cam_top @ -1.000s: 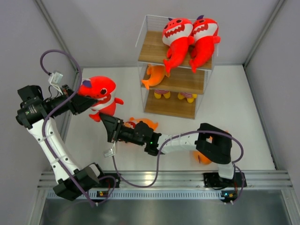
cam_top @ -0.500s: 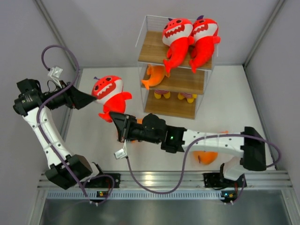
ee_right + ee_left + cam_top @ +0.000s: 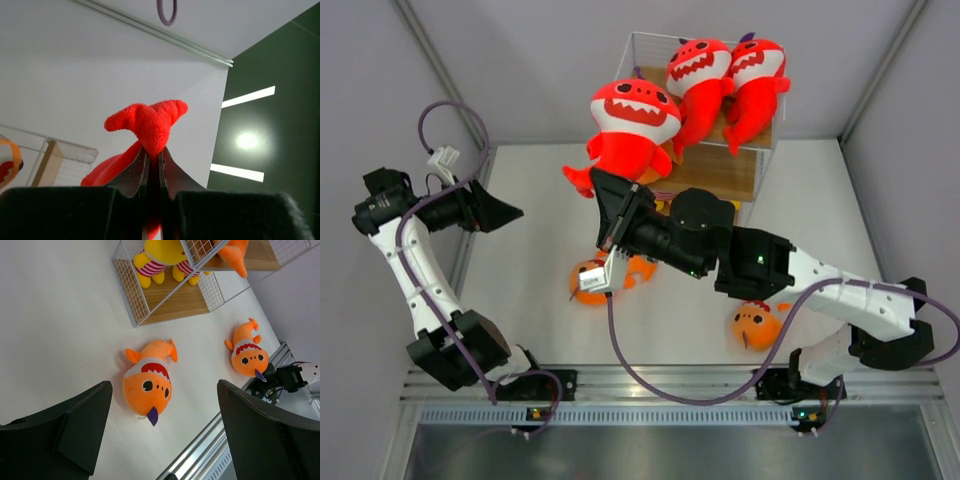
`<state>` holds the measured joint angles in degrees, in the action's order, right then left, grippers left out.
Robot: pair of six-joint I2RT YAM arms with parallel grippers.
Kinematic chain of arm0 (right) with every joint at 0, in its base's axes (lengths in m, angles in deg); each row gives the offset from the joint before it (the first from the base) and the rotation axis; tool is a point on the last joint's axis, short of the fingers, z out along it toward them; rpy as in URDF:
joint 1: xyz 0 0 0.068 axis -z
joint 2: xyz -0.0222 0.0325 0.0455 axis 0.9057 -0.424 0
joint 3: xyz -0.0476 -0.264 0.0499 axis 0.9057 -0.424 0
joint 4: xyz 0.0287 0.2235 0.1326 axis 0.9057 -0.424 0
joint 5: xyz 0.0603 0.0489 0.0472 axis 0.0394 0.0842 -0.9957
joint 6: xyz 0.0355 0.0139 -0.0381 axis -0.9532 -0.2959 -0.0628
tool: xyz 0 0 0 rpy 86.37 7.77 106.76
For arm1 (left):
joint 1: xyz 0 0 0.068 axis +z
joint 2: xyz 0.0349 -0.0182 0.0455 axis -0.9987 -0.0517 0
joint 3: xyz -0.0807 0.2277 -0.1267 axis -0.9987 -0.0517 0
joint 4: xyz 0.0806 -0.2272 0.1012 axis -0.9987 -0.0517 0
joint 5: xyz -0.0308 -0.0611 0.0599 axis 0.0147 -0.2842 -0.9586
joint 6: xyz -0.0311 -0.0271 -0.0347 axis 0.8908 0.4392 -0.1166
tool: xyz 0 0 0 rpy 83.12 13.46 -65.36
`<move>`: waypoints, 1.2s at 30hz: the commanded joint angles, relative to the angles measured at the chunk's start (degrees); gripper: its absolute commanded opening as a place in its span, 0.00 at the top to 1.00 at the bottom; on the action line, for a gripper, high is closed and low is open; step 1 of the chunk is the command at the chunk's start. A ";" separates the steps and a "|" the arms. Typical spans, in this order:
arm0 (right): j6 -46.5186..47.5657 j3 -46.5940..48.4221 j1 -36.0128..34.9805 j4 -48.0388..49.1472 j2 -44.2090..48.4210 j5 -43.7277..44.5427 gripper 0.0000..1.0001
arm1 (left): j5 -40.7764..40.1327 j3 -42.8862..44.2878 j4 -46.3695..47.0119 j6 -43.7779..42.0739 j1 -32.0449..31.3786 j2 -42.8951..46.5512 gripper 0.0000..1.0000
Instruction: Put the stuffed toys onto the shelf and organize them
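**Right arm.** The arm reaches from the near right corner of the table [image 3: 525, 300] toward the far edge. The right gripper [image 3: 607, 200] is pinched on the tail fin of the held shark [image 3: 632, 118]. In the right wrist view both fingers [image 3: 131, 175] press against the red tail. The held shark hangs above the table with its toothy mouth facing the overhead camera. In that view it overlaps the left end of the shelf [image 3: 725, 172]. Whether it touches the shelf cannot be determined.

**Shelf.** The unit stands at the far edge, right of centre.
- Top tier: the first shelved shark [image 3: 698, 72] and the second shelved shark [image 3: 757, 70] lie side by side, with their tails hanging over the front edge.
- Middle tier: the shelved orange fish [image 3: 234, 254] shows only its tail, in the left wrist view.
- Bottom tier: two yellow toys [image 3: 160, 252] with red-and-white striped clothing.

**Table.** The first orange fish [image 3: 592, 282] lies toward the near edge, left of centre, partly under the right arm. The second orange fish [image 3: 756, 326] lies toward the near edge, right of centre, well apart from the first.

**Left arm.** The left gripper [image 3: 503, 212] hovers near the left edge, pointing toward the centre. Its fingers [image 3: 70, 430] are spread wide, and the first orange fish shows between them in the left wrist view.
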<state>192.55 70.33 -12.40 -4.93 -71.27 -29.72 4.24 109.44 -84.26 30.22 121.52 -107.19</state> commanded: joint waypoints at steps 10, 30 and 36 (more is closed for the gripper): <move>25.19 13.50 16.40 -5.67 -8.18 -4.81 0.98 | 0.69 -2.50 -4.46 -4.79 0.41 2.30 0.09; 39.09 13.41 17.92 -3.38 -7.39 -4.55 0.99 | 4.12 -2.85 -4.46 -7.16 0.50 -2.18 0.11; 40.85 21.83 15.96 -4.61 -10.54 -7.36 0.99 | 5.00 -3.02 -4.46 -7.60 0.50 -2.71 0.11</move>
<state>192.55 84.89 3.60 -12.10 -82.50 -35.40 6.64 106.58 -84.26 24.60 121.54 -109.83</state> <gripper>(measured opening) 0.041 0.895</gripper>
